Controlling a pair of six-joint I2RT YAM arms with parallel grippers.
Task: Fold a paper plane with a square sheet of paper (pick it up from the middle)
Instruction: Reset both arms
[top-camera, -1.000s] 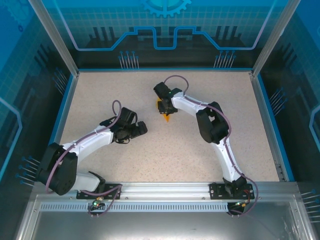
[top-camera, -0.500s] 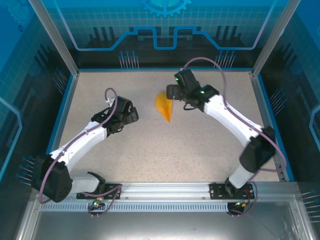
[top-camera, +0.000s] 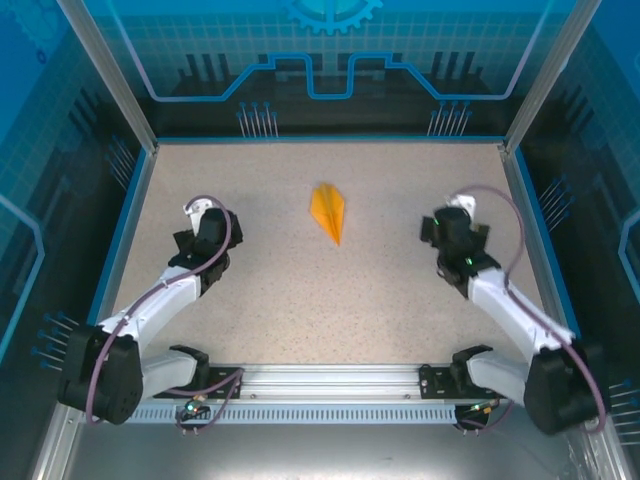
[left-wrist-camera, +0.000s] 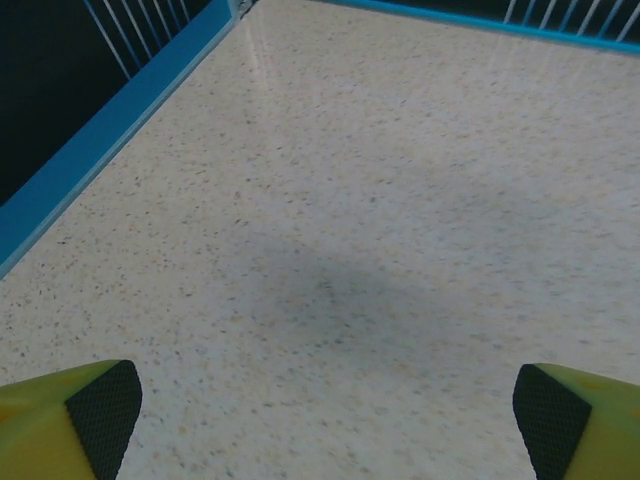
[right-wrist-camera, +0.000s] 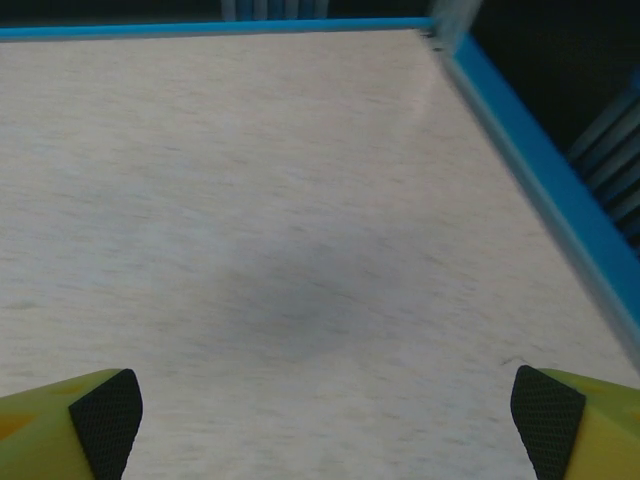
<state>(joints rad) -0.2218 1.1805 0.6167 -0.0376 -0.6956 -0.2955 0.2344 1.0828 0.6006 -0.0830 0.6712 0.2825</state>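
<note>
One speckled tabletop (top-camera: 300, 300) is carrying two arms, and the left end effector (top-camera: 203, 225) and the right end effector (top-camera: 452, 228) are each hovering with fingers spread wide, pinching nothing. One paper plane (top-camera: 328, 210) is lying flat at the far middle, between both and well apart from them, its long axis running far to near, its nose pointing toward the arm bases, slightly right

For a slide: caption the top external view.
Orange paper plane lies on the table between left gripper and right gripper.
</note>
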